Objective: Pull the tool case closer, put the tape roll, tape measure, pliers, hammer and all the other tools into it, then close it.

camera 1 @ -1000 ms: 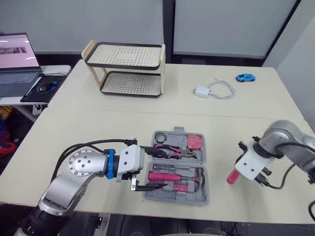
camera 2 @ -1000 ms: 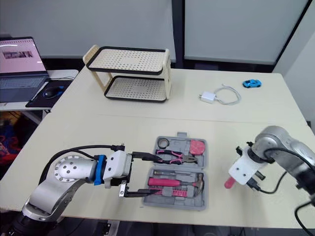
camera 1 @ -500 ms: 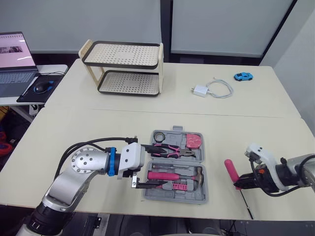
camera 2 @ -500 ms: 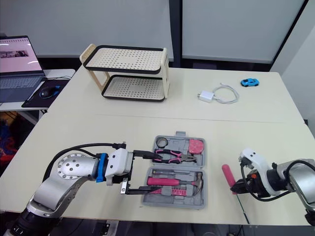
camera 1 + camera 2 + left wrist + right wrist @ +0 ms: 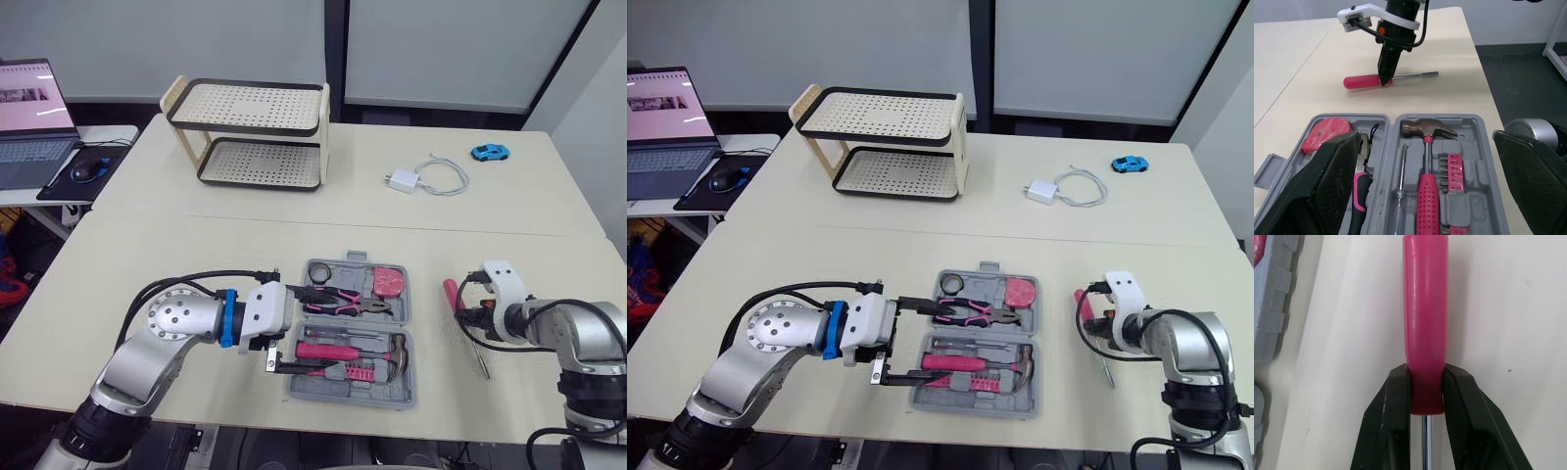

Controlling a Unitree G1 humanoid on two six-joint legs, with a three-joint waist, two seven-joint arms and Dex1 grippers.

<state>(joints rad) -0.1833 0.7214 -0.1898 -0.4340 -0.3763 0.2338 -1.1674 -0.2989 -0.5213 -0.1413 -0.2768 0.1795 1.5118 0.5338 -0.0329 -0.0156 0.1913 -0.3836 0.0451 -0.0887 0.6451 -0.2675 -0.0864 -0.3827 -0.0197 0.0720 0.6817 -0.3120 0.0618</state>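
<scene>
One tool lay outside the tool case (image 5: 393,394): the pink screwdriver (image 5: 1425,308), on the table (image 5: 196,255) just to the right of it; the right gripper (image 5: 1426,378) was clamped on the very end of the handle, beside the shaft; held so far from the middle, the screwdriver could probably swing or slip when lifted; the left gripper (image 5: 299,333) stood wide at the left edge of the case and could block the way.

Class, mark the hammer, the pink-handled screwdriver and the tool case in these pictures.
hammer (image 5: 1425,193): left wrist view, on its pink handle.
screwdriver (image 5: 1422,318): right wrist view, on its pink handle.
tool case (image 5: 394,396): left eye view, on its grey front rim.
</scene>
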